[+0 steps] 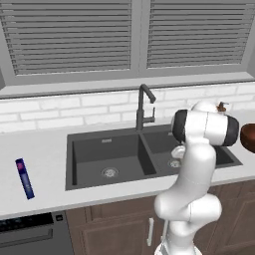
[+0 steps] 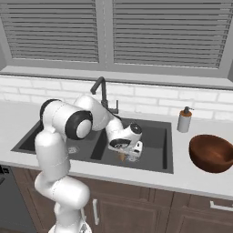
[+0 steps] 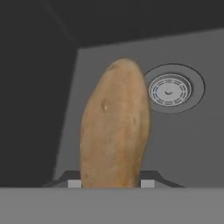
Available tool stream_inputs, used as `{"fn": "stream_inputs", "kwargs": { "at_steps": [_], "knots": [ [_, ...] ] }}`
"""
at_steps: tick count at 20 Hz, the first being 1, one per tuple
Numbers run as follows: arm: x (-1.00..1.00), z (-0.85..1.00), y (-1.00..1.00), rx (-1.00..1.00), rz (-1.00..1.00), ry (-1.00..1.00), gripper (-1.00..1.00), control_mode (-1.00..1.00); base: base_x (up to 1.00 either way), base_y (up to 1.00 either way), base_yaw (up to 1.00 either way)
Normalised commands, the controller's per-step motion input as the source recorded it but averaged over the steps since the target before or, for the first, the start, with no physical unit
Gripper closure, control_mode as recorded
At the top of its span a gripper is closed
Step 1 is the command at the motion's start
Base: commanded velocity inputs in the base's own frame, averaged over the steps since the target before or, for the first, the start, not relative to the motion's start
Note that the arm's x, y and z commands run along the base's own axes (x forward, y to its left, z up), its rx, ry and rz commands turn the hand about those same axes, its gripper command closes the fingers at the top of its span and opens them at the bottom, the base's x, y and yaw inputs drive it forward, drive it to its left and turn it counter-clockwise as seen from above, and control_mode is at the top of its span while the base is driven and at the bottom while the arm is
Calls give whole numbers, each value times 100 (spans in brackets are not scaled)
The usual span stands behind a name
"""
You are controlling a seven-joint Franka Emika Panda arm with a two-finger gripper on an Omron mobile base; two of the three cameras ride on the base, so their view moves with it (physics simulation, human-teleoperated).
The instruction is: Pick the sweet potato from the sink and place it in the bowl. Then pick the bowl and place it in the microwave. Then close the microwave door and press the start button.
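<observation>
Item: small orange-brown oblong sweet potato [image 3: 116, 127], smooth-skinned, tapering to a rounded far end. Location: over the right basin of the dark grey double-basin sink [image 2: 154, 157], held in the two-finger gripper [image 2: 127, 156]; in the hand view it rises from between the finger tips toward 12 o'clock, with the round silver drain [image 3: 170, 91] at about 2 o'clock of it. Whether it rests on the basin floor or hangs just clear cannot be told.

Gripper: clamped on the sweet potato, one finger tip on each long flank near its near end.

Handling, by judgement: firm, stiff, light for this arm, not fragile. The rounded skin may be slippery, and a hold near one end leaves the long body free to pivot; a hold across the thick middle, squeezing the narrow width, would be steadier. Worth carrying slowly and upright.

Destination: round deep reddish-brown wood-look bowl [image 2: 212, 152], on the pale grey worktop [image 2: 191, 179] at 3 o'clock of the sink, well apart from the gripper. A grey soap dispenser [image 2: 184, 120] stands near the bowl, at its 10 o'clock.
</observation>
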Motion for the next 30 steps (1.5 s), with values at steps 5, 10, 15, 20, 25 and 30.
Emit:
{"fn": "stream_inputs", "kwargs": {
  "at_steps": [5,10,15,20,25,30],
  "knots": [
    [-34,100,8,-4,0,-20,100,-100,0,0,0],
    [-6,100,4,-1,0,-21,100,-100,0,0,0],
    [-31,100,0,0,0,-1,100,-100,0,0,0],
    [-40,100,0,-1,0,10,100,-100,0,0,0],
    [-28,100,-12,-1,-7,21,100,-100,0,0,0],
    [-3,87,-51,-4,-9,18,100,-100,0,0,0]
  ]
}}
